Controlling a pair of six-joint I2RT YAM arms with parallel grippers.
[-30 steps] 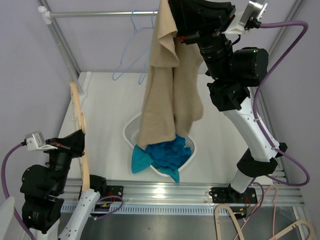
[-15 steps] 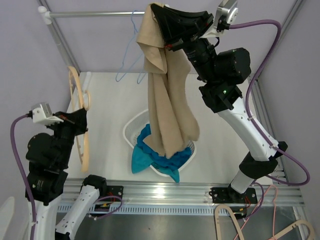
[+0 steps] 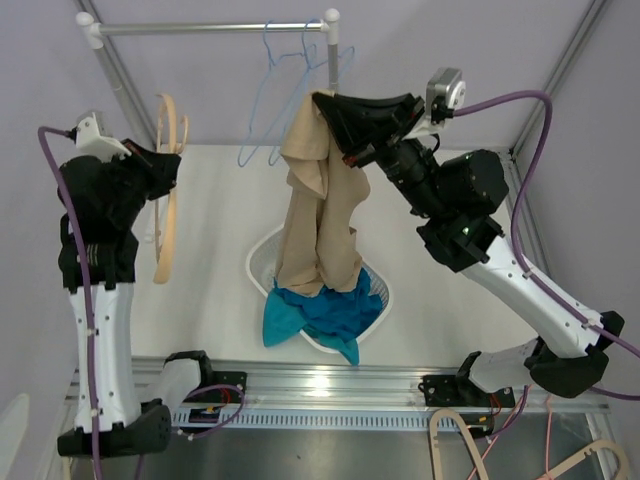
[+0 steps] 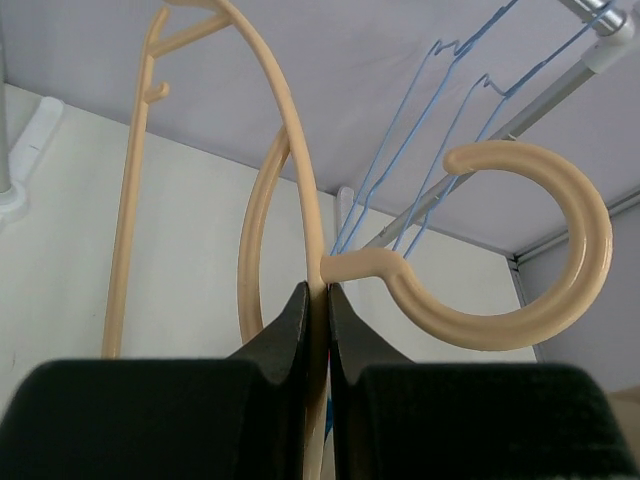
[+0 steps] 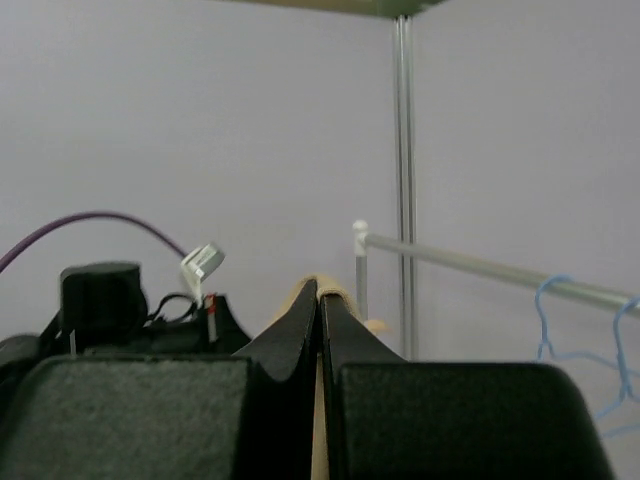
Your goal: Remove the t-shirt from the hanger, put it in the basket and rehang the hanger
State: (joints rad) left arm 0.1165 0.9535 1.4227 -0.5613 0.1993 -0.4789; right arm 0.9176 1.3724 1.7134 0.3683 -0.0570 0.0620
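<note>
The tan t-shirt is off the beige plastic hanger and hangs in long folds from my right gripper, which is shut on its top edge. Its lower end reaches the white basket. In the right wrist view only a sliver of tan cloth shows over the right gripper. At the left, my left gripper holds the bare hanger upright, high up. In the left wrist view the left gripper is shut on the hanger beside its hook.
A metal rail crosses the back with blue wire hangers on it, close to the t-shirt's top. Blue cloth lies in the basket and spills over its front. More beige hangers lie below the table's near edge at right.
My left arm has moved back from the near edge and a little up, carrying the bare hanger. My right arm has come down and forward, so the t-shirt's lower end now rests at the basket.
</note>
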